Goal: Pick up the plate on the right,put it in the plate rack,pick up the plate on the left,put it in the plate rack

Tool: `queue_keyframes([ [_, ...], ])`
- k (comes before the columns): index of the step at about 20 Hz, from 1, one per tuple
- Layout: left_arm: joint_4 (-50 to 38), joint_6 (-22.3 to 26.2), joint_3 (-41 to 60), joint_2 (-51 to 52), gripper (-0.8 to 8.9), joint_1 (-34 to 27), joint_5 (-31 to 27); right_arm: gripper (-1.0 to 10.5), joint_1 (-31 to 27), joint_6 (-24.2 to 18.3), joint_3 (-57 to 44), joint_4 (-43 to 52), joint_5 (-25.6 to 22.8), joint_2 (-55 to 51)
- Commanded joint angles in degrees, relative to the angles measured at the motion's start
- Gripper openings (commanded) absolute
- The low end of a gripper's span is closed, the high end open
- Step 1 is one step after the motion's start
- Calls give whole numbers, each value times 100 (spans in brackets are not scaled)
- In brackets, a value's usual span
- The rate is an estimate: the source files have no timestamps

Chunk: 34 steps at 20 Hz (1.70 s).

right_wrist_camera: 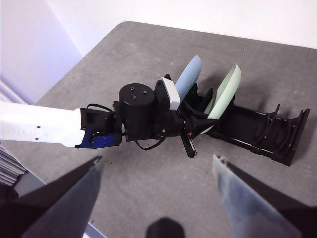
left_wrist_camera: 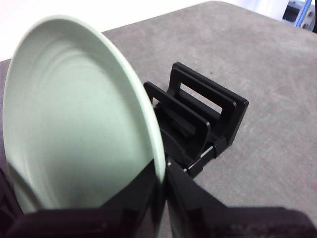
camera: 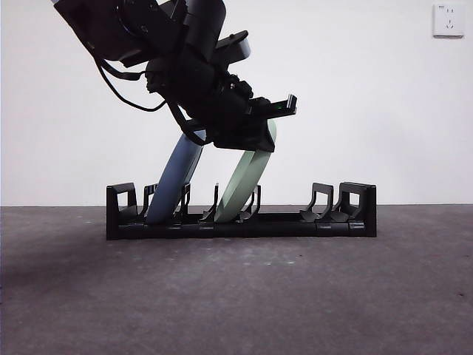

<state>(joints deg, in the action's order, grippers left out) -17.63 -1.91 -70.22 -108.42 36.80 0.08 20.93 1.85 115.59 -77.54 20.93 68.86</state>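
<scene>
Front view: standing on the grey table (camera: 236,296), well back from its near edge, the black plate rack (camera: 241,213) running left to right. Leaning in its left slots, tilted rightward at the top, a blue plate (camera: 174,177); just right of it, leaning the same way in the middle slots, a pale green plate (camera: 247,181). Standing free at the right end of the rack, several prongs with open room around them. Coming down from the top left, a big dark arm, its left gripper (camera: 259,133) clamping the upper rim of the green plate.

Left wrist view: filling most of the picture, the green plate (left_wrist_camera: 79,129), its rim pinched between the two black jaws of the left gripper (left_wrist_camera: 161,198), closed tight on it. Lying beyond the rim, the blocky end of the plate rack (left_wrist_camera: 203,119), with bare table (left_wrist_camera: 272,74) around it.

Right wrist view: hanging high above the table (right_wrist_camera: 138,198), well apart from everything, the right gripper (right_wrist_camera: 156,196) with jaws spread wide and holding nothing. Showing below, the left gripper (right_wrist_camera: 198,126) on the green plate (right_wrist_camera: 224,94), the blue plate (right_wrist_camera: 187,77) beside it, and the plate rack (right_wrist_camera: 262,134) with clear table on all sides.
</scene>
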Motion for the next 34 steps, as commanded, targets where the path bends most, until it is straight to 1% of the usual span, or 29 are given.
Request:
queue_keyframes([
  [1,201,63,35,-79,1,9,-92,378,11,-61,-48,-133,9,-2],
  [3,221,42,35,-76,28,37,11,378,11,-59,-48,-133,9,-2],
  [5,219,-24,35,-74,127,44,138,378,11,-59,-48,-133,9,-2],
  [7,240,-157,35,-74,198,44,190,378,11,-57,-48,-133,9,-2],
  [10,352,-291,35,-68,199,42,186,378,11,-57,-48,-133,9,-2],
  [15,669,-299,35,103,199,42,186,378,11,-57,-48,-133,9,-2],
  [22,1224,-304,35,835,199,107,188,378,11,-59,-48,-133,9,0],
  [25,1786,-302,35,1314,199,170,190,378,11,-59,-48,-136,9,20],
  [28,2629,-302,35,1908,198,234,212,378,11,-59,-55,-138,9,28],
  [31,3528,-278,35,2555,197,317,422,377,11,-92,-146,-138,9,28],
  [34,4356,-114,35,3198,188,343,623,377,11,-184,-400,-138,9,26],
])
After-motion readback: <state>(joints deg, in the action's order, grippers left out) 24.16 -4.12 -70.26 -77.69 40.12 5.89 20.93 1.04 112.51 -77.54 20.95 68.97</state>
